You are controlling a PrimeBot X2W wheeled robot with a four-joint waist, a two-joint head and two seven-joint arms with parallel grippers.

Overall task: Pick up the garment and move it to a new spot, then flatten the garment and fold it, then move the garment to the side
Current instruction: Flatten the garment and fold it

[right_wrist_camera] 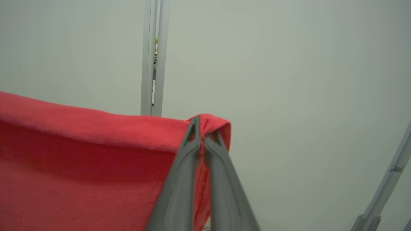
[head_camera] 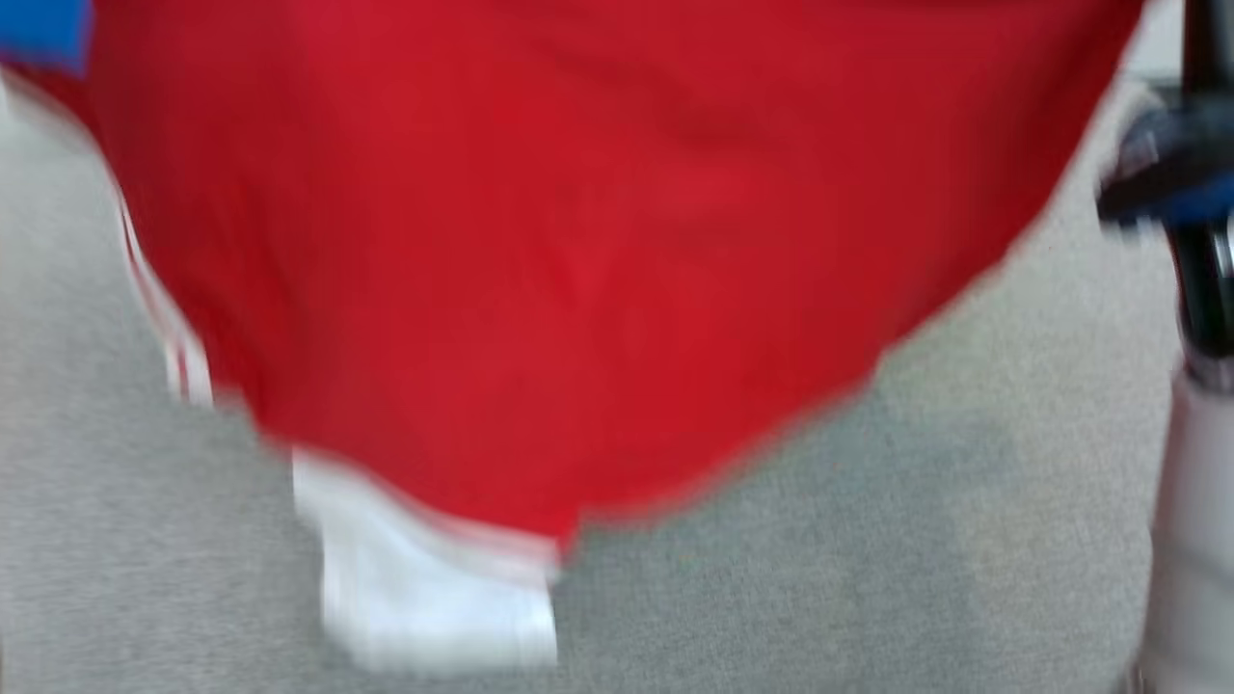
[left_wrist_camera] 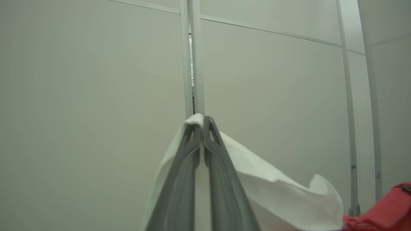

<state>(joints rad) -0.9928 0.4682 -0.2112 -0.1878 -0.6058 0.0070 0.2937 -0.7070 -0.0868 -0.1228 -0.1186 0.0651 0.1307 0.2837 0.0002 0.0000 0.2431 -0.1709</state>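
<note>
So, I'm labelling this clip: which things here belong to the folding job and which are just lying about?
Job: red garment, held up; left gripper, shut on its white part; right gripper, shut on its red edge.
Lying about: grey carpet; pale wall panels; dark stand; blue thing, blurred.

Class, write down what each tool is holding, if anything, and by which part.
Both hold the garment. The left tool pinches a fold of its white part; the right tool pinches a corner of its red edge.
</note>
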